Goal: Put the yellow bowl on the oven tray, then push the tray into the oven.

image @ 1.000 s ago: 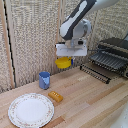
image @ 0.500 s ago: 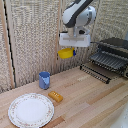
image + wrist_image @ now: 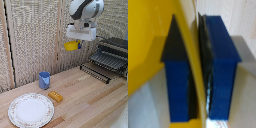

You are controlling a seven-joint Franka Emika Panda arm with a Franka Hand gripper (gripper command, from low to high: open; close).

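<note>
Hanging in the air above the pale planked wooden counter (image 3: 95, 102), the small glossy yellow dish (image 3: 72, 46) is held by the boxy white-grey pincer (image 3: 76, 44). The wrist view shows the two dark blue, blocky fingers (image 3: 220, 70) closed tight on the dish's thin curved rim, one finger inside the wall and one outside, with only the yellow edge between them. Off to the exterior view's right, the baking sheet (image 3: 102, 67) of dark parallel wire bars juts from the boxy metal oven (image 3: 116, 47), well apart from the dish. Lower down stand a blue cup (image 3: 44, 80), an orange-yellow rectangular block (image 3: 55, 96) and a round white patterned plate (image 3: 31, 110).
</note>
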